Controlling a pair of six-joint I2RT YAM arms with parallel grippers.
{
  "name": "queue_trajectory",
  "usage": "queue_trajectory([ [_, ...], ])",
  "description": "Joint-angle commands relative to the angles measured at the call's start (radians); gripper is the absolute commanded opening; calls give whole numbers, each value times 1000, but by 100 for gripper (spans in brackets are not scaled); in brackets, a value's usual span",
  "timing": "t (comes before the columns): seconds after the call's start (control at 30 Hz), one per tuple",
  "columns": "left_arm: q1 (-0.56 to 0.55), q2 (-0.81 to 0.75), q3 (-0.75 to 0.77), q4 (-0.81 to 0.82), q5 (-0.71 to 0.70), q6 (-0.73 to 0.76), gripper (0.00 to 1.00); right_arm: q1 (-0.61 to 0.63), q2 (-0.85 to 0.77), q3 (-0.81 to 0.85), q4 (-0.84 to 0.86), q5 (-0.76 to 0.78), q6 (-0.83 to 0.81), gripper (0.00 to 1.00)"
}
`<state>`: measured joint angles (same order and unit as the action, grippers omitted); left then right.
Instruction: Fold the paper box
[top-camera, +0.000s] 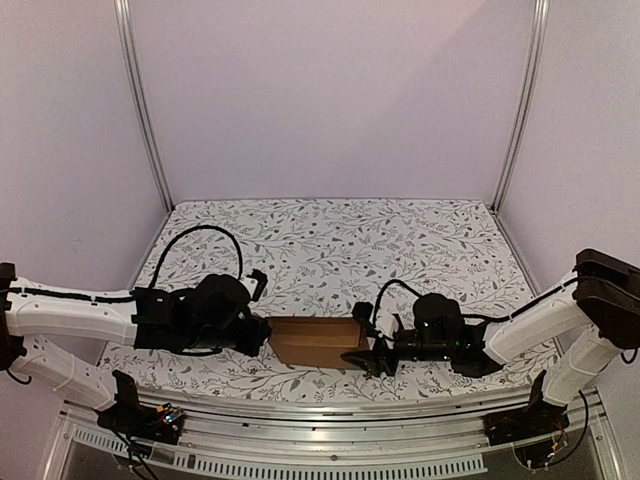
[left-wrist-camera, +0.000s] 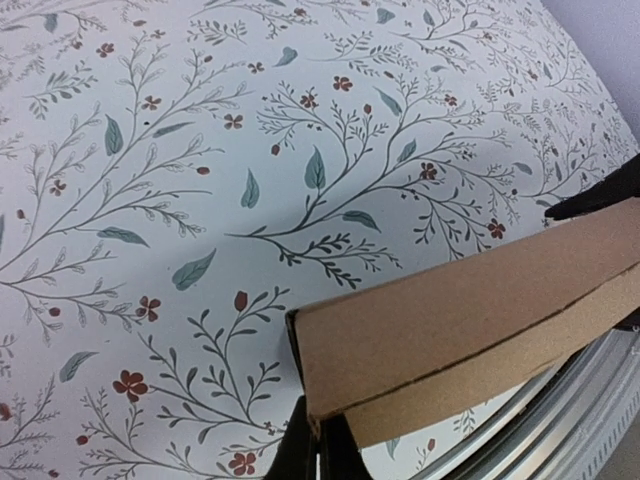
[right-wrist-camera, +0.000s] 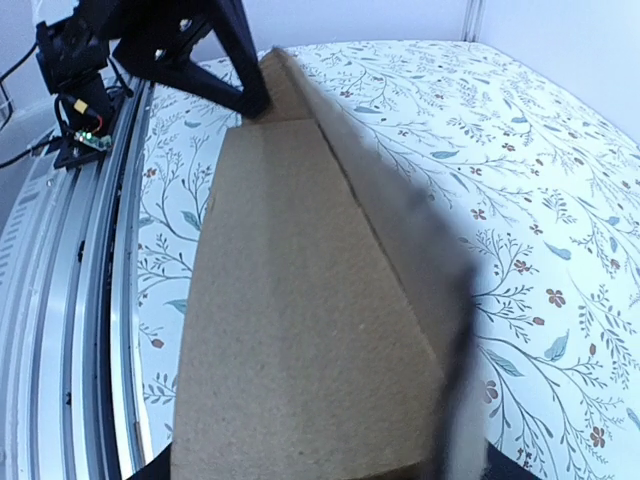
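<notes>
One paper box (top-camera: 315, 340): brown folded carton; left tool (top-camera: 264, 333) pinches its edge; right tool (top-camera: 366, 357) state unclear.

brown paper box (top-camera: 312, 340) held up above floral table (top-camera: 330, 240) near its front edge, left gripper (top-camera: 262, 333) at its left end, right gripper (top-camera: 368, 357) at its right end
</notes>
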<state>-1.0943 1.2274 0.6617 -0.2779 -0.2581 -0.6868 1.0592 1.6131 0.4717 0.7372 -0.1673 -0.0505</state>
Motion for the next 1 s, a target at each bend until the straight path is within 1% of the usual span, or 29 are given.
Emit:
queue_trajectory([
  [0.0, -30, 21, 17, -97, 50, -26, 0, -6, -112, 16, -132, 61, 32, 70],
  [0.23, -30, 30, 41, -123, 17, -45, 0, -6, -291, -8, -337, 90, 6, 84],
  [0.43, -30, 39, 65, -163, -12, -66, 0, -7, -445, 4, -536, 128, 26, 86],
  [0.5, -30, 40, 69, -167, -21, -73, 0, -6, -493, 30, -615, 130, 44, 84],
  [0.63, -30, 48, 87, -189, -34, -96, 0, -6, -565, 92, -781, 155, 126, 72],
  [0.7, -30, 56, 96, -199, -34, -113, 0, -3, -586, 118, -829, 142, 155, 66],
  [0.8, -30, 70, 108, -204, -32, -137, 0, 28, -595, 149, -863, 141, 176, 60],
  [0.97, -32, 97, 133, -207, -27, -157, 0, 85, -566, 200, -886, 162, 181, 56],
])
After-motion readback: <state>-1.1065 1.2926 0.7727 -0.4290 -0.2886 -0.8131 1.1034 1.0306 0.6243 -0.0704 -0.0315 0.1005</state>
